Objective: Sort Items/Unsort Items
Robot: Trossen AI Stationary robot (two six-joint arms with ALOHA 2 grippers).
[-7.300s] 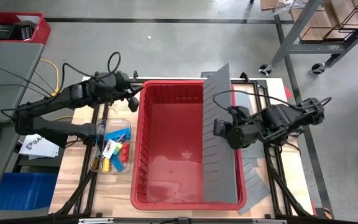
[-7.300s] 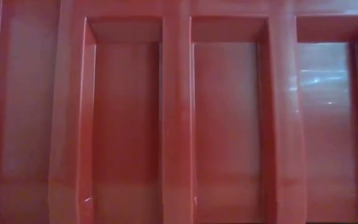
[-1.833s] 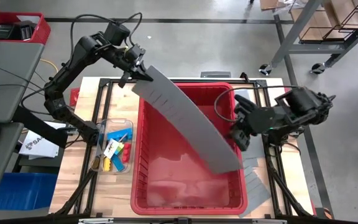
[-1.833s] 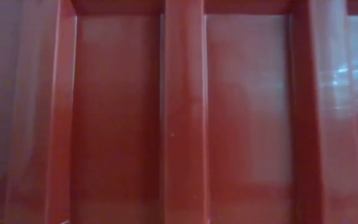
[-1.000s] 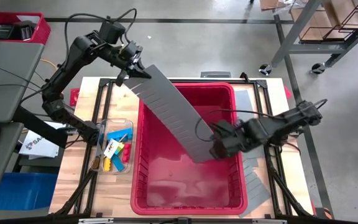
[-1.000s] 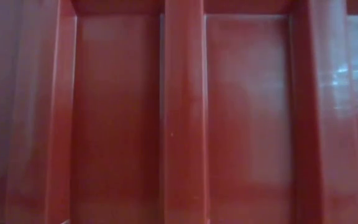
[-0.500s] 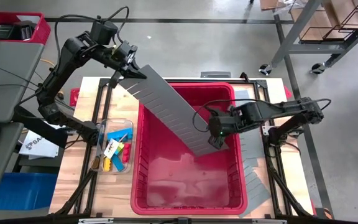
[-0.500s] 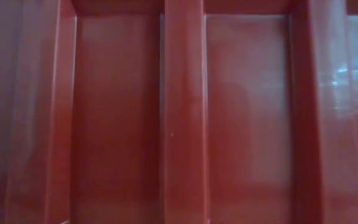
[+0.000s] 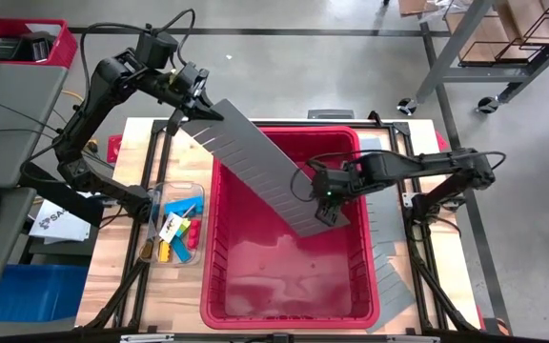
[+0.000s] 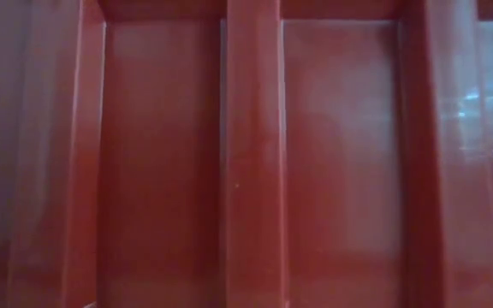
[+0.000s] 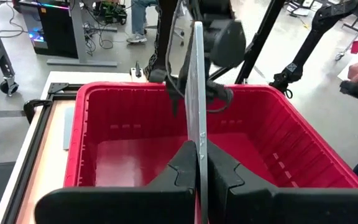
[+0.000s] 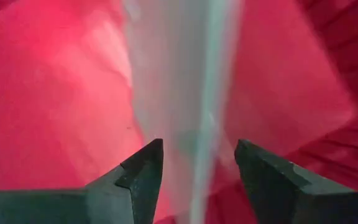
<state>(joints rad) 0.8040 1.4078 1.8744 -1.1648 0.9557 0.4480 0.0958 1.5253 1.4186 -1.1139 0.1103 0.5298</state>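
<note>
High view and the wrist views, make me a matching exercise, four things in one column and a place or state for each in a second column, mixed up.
Things:
1. left gripper
2. right gripper
3. grey slotted panel
4. colourful small items

Places or states:
A. slanting across the red bin
B. in a clear tray on the table left of the bin
C. shut on the panel's upper end
D. open, fingers either side of the panel's lower end

Pairs: 1-C, 2-D, 3-A, 4-B
</note>
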